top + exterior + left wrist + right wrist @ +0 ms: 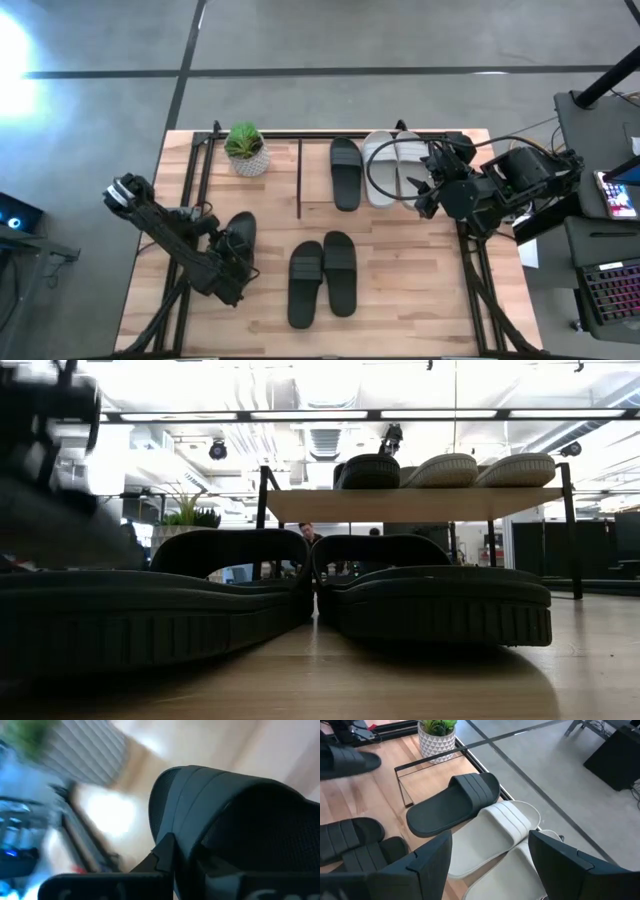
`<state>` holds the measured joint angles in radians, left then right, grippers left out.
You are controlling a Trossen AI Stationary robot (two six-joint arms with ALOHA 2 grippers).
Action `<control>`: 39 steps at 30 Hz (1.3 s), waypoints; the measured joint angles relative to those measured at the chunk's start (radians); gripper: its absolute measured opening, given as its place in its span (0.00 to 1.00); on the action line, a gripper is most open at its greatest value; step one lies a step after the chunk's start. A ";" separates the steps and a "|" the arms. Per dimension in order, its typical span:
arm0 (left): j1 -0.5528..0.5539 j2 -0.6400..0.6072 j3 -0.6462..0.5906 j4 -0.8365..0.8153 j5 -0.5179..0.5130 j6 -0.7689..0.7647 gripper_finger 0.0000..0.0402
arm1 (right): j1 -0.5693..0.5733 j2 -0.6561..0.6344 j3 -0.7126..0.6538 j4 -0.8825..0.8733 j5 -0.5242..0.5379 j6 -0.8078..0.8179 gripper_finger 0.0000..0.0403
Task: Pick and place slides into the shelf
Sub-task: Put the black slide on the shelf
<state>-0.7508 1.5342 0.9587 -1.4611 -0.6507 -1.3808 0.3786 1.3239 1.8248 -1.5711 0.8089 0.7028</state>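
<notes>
A black slide and two light grey slides lie soles down on the shelf at the table's far side. Two more black slides lie side by side on the tabletop, near its middle front. At the left, my left gripper is shut on another black slide. My right gripper hovers open above the grey slides, touching nothing. In the low view the two front slides fill the foreground and the shelf stands behind them. My left gripper holds the black slide by its side, at the ribbed strap. One finger lies against the slide's side; the slide hides the other. The fingers slant down from the table's left near side. I cannot tell whether the slide is clear of the table.
A potted plant in a white patterned pot stands on the table, left of the shelf. Thin black frame bars run along the table's far edge and down its sides. Bare wood lies between the held slide and the shelf.
</notes>
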 joint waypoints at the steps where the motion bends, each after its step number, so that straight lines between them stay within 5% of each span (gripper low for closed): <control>1: 0.005 -0.003 0.050 -0.062 -0.033 0.000 0.00 | 0.000 0.000 0.000 0.000 0.000 -0.001 0.63; 6: 0.071 -0.062 0.264 -0.075 -0.235 0.186 0.00 | 0.000 0.000 0.000 0.000 0.000 -0.004 0.63; 12: 0.294 -0.087 0.466 -0.076 -0.481 0.485 0.00 | 0.000 0.000 0.000 0.000 0.000 -0.004 0.63; 18: 0.508 -0.067 0.561 0.376 -0.516 1.163 0.00 | 0.000 0.000 0.000 0.000 0.001 -0.007 0.63; 23: 0.640 -0.011 0.565 0.729 -0.509 1.506 0.00 | 0.000 0.000 0.000 0.000 0.001 -0.004 0.63; 30: 0.778 0.088 0.561 0.774 -0.374 1.464 0.00 | 0.000 0.000 0.000 0.000 0.001 0.004 0.63; 39: 0.810 0.132 0.561 0.798 -0.226 1.324 0.00 | 0.000 0.000 0.000 0.000 0.004 0.004 0.63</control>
<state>0.0592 1.6663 1.5196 -0.6631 -0.8768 -0.0565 0.3790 1.3235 1.8248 -1.5711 0.8127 0.7071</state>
